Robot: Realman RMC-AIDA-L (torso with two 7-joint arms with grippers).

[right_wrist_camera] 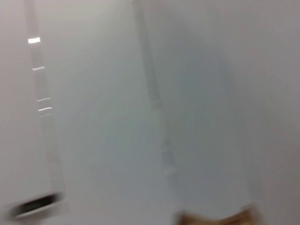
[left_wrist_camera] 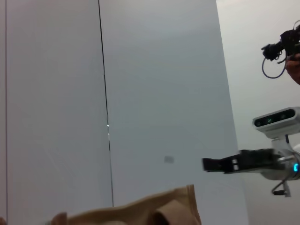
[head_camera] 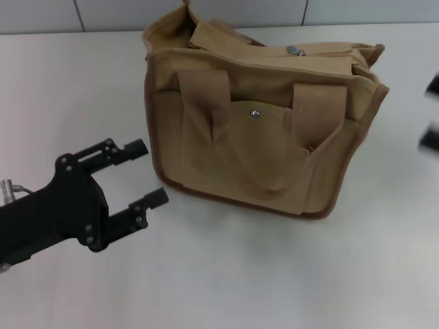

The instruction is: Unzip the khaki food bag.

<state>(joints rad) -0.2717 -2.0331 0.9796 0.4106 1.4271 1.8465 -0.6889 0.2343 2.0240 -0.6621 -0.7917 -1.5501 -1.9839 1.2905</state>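
The khaki food bag (head_camera: 264, 130) stands upright on the white table (head_camera: 68, 89), front pocket and silver snap (head_camera: 254, 114) facing me. One webbing handle hangs down over the front. The metal zipper pull (head_camera: 296, 51) lies on top, toward the bag's right end. My left gripper (head_camera: 151, 173) is open and empty, low at the bag's left, apart from it. My right gripper (head_camera: 431, 113) shows as two blurred dark fingertips, spread apart, at the right edge beside the bag. The bag's top edge shows in the left wrist view (left_wrist_camera: 154, 208) and in the right wrist view (right_wrist_camera: 220, 218).
A grey tiled wall (head_camera: 206, 10) runs behind the table's far edge. The right arm's gripper (left_wrist_camera: 211, 165) also shows far off in the left wrist view, with a camera stand (left_wrist_camera: 276, 119) beyond it.
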